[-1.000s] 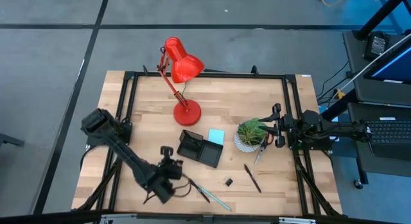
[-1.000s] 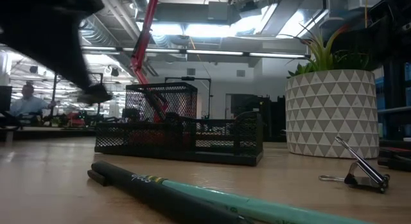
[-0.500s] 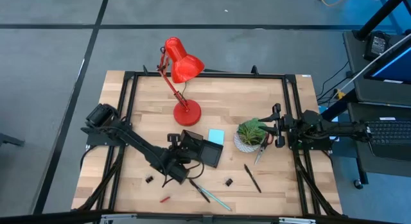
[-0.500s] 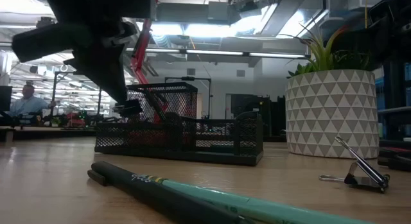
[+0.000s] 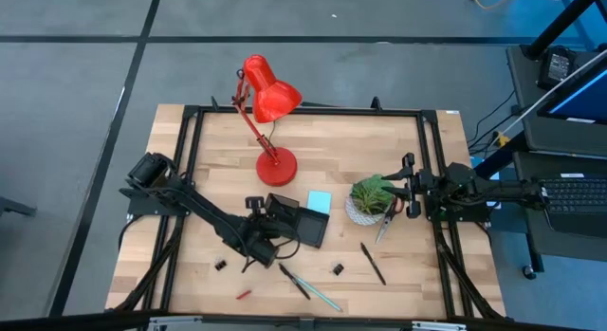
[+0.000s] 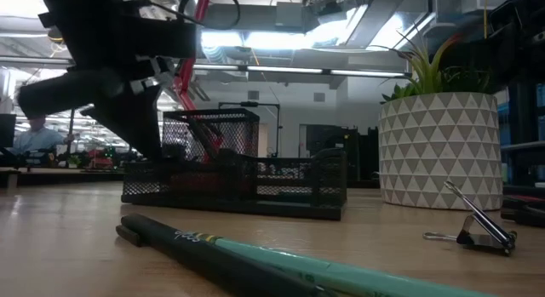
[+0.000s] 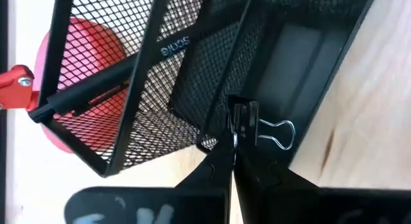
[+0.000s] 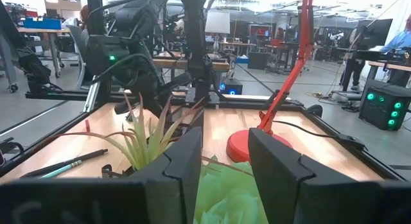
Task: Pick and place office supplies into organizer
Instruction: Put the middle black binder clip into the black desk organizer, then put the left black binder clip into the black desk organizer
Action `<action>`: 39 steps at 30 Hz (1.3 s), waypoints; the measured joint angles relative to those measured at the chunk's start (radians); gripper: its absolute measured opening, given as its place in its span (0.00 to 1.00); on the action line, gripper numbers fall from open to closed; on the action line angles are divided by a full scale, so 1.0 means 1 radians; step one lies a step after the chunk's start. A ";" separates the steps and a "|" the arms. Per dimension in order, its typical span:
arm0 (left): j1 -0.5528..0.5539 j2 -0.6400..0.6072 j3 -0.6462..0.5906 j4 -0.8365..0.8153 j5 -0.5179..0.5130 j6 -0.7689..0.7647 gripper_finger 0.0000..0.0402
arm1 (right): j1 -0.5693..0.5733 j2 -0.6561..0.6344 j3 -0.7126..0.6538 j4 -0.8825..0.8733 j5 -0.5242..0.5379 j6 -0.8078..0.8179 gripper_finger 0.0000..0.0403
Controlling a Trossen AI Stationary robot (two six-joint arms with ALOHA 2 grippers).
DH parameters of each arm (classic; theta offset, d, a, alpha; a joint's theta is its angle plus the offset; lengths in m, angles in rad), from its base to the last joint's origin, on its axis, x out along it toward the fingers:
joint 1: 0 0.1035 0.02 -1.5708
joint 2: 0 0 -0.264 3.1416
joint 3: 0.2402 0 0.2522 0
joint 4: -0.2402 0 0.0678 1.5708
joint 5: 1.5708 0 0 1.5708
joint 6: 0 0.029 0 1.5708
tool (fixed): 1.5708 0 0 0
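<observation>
The black mesh organizer [image 5: 296,220] sits mid-table, also in the low view [image 6: 255,182]. My left gripper [image 5: 262,240] is at its near-left side, shut on a small black binder clip [image 7: 246,118] over a low compartment [image 7: 292,63]. The light blue sticky-note pad [image 5: 320,201] lies flat beside the organizer. Dark and teal pens [image 5: 308,285], another pen [image 5: 372,263] and loose clips [image 5: 337,269] [image 5: 220,266] lie on the near table. Red-handled scissors [image 5: 386,220] lie by the plant pot. My right gripper [image 5: 403,193] waits open at the right edge, just right of the plant. My left gripper pinches the binder clip between its two fingertips [image 7: 215,166], at the clip's end nearest them. The black body and one wire loop [image 7: 282,133] stick out beyond the tips. The clip is lifted clear, hanging above the organizer's low tray beside the tall mesh cup [image 7: 128,89].
The red desk lamp stands on its round base [image 5: 276,166] just beyond the organizer. The green plant in its white pot [image 5: 368,200] stands to the organizer's right. A small red item [image 5: 244,294] lies near the near edge. Bare wood shows at the far left and far right.
My left gripper has moved from the table's near-left area toward the far side, reaching the organizer's near-left side. A loose clip and a small red item, covered by the arm before, now show on the wood. The right arm has kept still.
</observation>
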 joint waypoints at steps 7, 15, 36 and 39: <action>0.003 0.000 0.000 0.001 -0.001 0.006 0.06 | 0.000 0.000 0.000 0.000 0.000 0.000 0.33; -0.003 0.000 0.020 -0.065 -0.003 0.001 0.13 | 0.000 0.000 0.000 0.000 0.000 0.000 0.33; -0.250 -0.281 0.021 -0.200 0.155 -0.684 0.25 | 0.000 0.000 0.000 0.004 0.000 0.080 0.33; -0.305 -0.323 -0.032 -0.187 0.156 -0.837 0.25 | 0.000 0.000 0.000 0.004 0.000 0.082 0.33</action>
